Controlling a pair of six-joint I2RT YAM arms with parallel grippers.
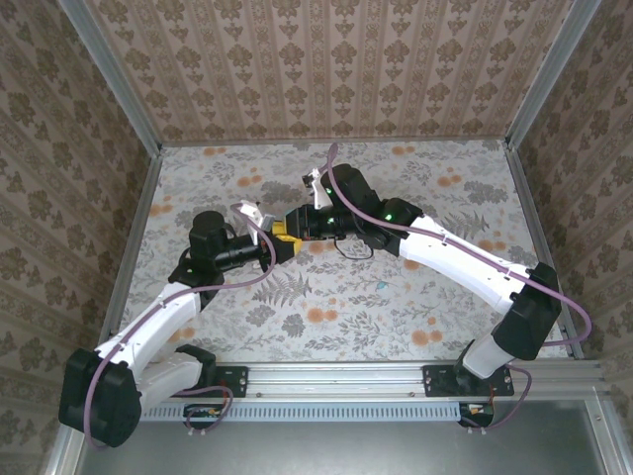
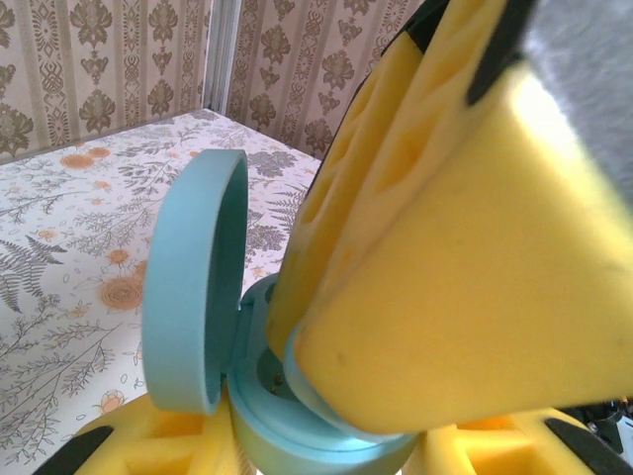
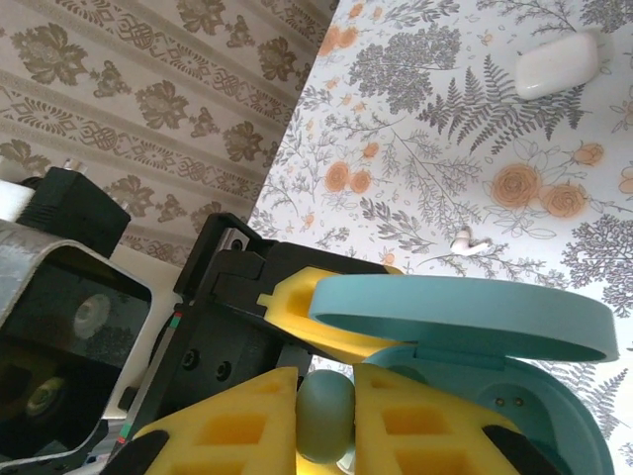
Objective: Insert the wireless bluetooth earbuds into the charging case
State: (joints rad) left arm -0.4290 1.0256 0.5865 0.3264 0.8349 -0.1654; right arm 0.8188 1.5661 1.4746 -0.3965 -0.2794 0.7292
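Note:
A teal charging case (image 2: 297, 421) stands open with its lid (image 2: 193, 287) hinged up. My left gripper (image 2: 316, 450) is shut on its base, a yellow finger (image 2: 129, 445) on either side. My right gripper (image 3: 326, 416) is shut on a teal earbud (image 3: 324, 414) and hovers right at the open case (image 3: 524, 396). Its yellow finger (image 2: 445, 247) reaches down into the case's mouth, and one empty socket (image 2: 269, 374) shows beside it. In the top view both grippers, left (image 1: 280, 243) and right (image 1: 300, 226), meet at mid-table. A white earbud (image 3: 470, 242) lies on the floral table.
A shut white case (image 3: 557, 64) lies on the table beyond the white earbud. A small teal speck (image 1: 381, 285), possibly another earbud, lies right of the grippers. Patterned walls with metal rails (image 1: 129, 119) close in the table on three sides.

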